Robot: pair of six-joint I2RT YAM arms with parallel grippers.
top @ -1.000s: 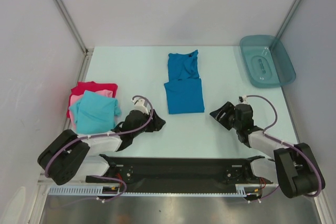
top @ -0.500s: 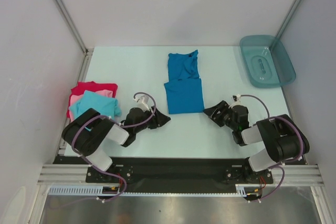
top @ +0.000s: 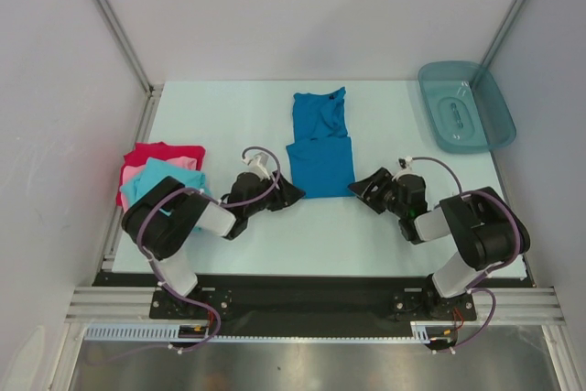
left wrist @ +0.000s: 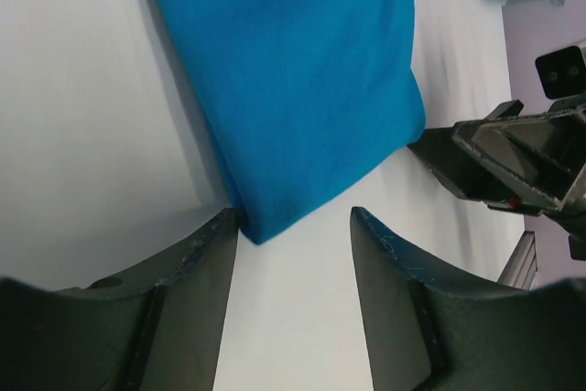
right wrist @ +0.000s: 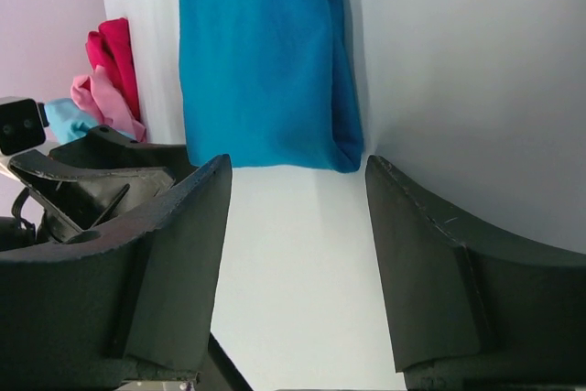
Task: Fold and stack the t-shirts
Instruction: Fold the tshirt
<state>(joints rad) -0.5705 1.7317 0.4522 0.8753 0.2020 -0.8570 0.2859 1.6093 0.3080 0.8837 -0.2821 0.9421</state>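
Observation:
A medium blue t-shirt (top: 320, 144) lies partly folded in the middle of the table, its near half doubled over. My left gripper (top: 291, 195) is low at its near left corner, open, the corner (left wrist: 265, 226) just ahead of the gap between the fingers. At the near right corner sits my right gripper (top: 359, 190), also open, with the blue cloth (right wrist: 261, 70) in front of its fingertips. Neither holds cloth. At the left edge a light turquoise t-shirt (top: 163, 188) lies on a pink one (top: 135, 174) and a red one (top: 165, 151).
A teal translucent plastic tray (top: 465, 105) stands at the back right corner. Grey walls and metal posts close in the table on three sides. The arms' black base rail (top: 311, 292) runs along the near edge.
Both grippers have slid forward and inward over the table, from just beside the blue t-shirt to its two near corners. The shirts have not moved.

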